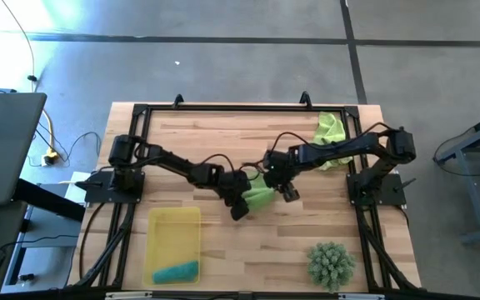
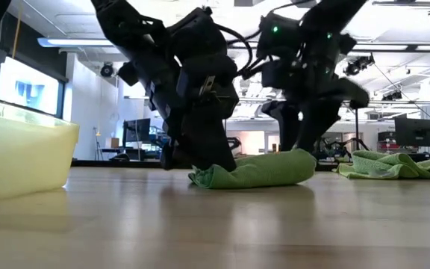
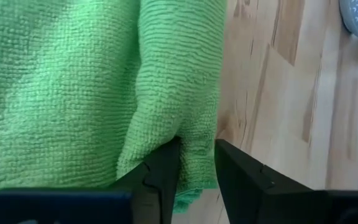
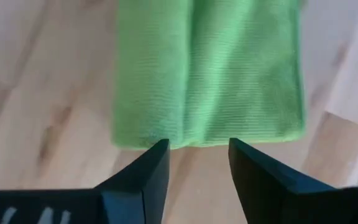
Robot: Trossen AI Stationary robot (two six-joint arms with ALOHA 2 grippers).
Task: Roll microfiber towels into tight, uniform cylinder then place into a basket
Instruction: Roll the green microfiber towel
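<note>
The left gripper [image 3: 197,171] pinches the edge fold of a lime green towel [image 3: 73,81] between its two dark fingers [image 3: 160,177]. The bunched cloth spreads ahead of the gripper, bare wooden bench [image 3: 278,93] beside it.

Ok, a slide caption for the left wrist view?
Left gripper pinching the rolled lime green towel's edge on the wooden table.

The rolled green towel [image 3: 92,93] runs off the left wrist view (its far end unseen).

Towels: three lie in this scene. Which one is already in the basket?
The teal towel, rolled inside the yellow basket. Both green towels are on the table: one rolled between the grippers, one crumpled at the far edge.
</note>
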